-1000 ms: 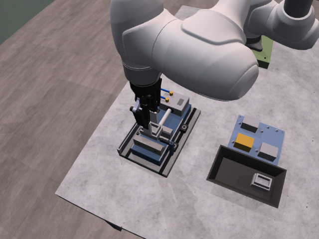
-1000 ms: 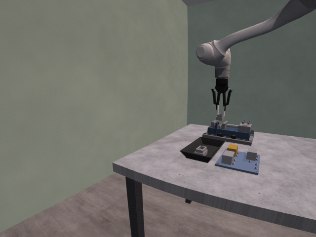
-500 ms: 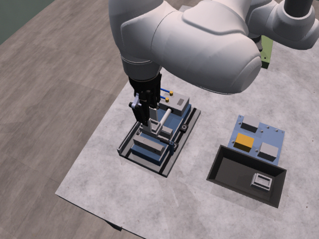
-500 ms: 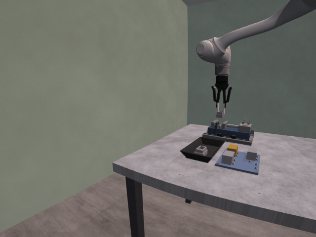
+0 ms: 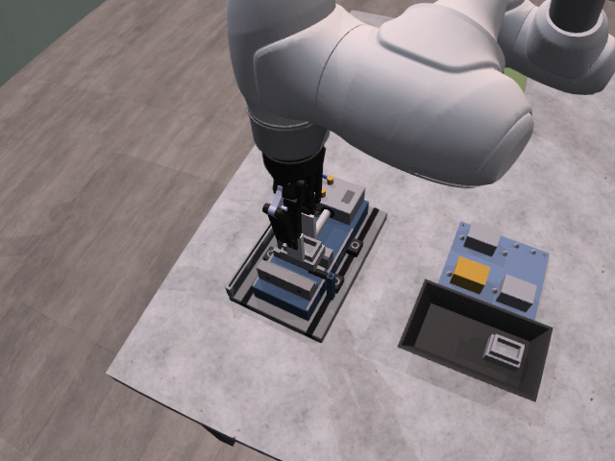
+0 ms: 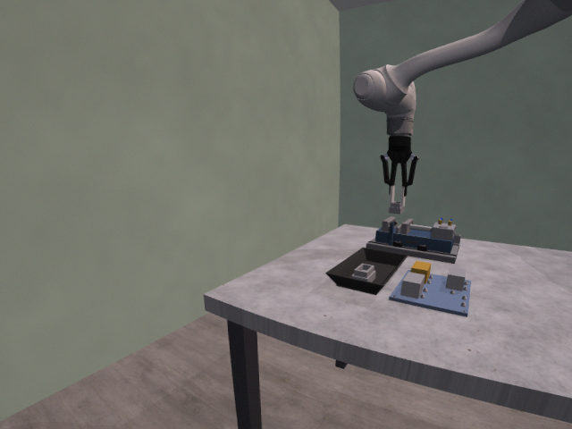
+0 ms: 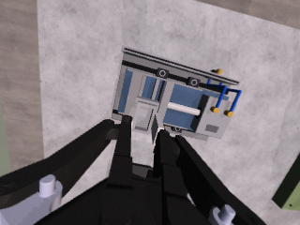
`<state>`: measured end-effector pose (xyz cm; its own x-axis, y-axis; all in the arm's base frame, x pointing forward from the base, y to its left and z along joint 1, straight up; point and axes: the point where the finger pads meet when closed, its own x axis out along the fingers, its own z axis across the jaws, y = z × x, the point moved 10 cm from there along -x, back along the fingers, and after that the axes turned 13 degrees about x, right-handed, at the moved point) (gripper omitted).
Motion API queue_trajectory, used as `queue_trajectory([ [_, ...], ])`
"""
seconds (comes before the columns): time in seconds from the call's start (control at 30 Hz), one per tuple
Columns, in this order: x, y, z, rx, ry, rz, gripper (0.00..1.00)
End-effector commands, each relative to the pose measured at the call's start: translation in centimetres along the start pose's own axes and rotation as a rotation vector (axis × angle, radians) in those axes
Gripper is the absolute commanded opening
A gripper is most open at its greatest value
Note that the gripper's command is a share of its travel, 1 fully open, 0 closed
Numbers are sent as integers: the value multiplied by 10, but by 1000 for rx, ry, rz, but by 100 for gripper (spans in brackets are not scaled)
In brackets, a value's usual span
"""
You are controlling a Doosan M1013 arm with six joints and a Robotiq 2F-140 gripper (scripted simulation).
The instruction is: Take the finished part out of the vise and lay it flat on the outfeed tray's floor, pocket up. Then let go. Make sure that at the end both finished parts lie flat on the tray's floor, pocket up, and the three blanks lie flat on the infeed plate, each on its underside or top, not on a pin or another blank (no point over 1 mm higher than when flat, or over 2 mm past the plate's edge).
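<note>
My gripper (image 5: 301, 243) (image 6: 397, 202) (image 7: 143, 117) is shut on the finished part (image 5: 312, 251) (image 6: 396, 209) (image 7: 142, 114), a small grey stepped block with a square pocket. It holds the part in the air, a short way above the vise (image 5: 282, 290) (image 6: 416, 239) (image 7: 184, 99), whose jaws stand apart on a blue body. The part hangs upright between the fingertips. The outfeed tray (image 5: 413, 317) (image 6: 342, 273), a dark open bin, sits on the table to the right of the vise in the top view.
A second grey pocketed part (image 5: 504, 351) (image 6: 364, 271) lies in the tray. Behind the tray a blue fixture plate (image 5: 528, 261) (image 6: 439, 298) carries an orange block (image 5: 470, 274) (image 6: 421, 266) and two grey blocks. My arm reaches over the table's back.
</note>
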<state>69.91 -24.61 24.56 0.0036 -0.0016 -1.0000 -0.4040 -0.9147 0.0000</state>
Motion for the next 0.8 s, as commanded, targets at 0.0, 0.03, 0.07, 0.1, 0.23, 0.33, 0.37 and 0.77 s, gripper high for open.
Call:
queue_trajectory([
  [0.0, 0, -41, 7, -2, 0, 0, 0],
  [0.03, 0, -50, 9, -2, 0, 0, 0],
  [0.07, 0, -60, 11, -3, 0, 0, 0],
  [0.1, 0, -71, 14, -4, 0, 0, 0],
  [0.23, 0, -102, 22, -6, 0, 0, 0],
  [0.33, 0, -137, 34, -8, 0, 0, 0],
  [0.37, 0, -145, 37, -9, 0, 0, 0],
  [0.77, 0, -245, 82, -16, 0, 0, 0],
])
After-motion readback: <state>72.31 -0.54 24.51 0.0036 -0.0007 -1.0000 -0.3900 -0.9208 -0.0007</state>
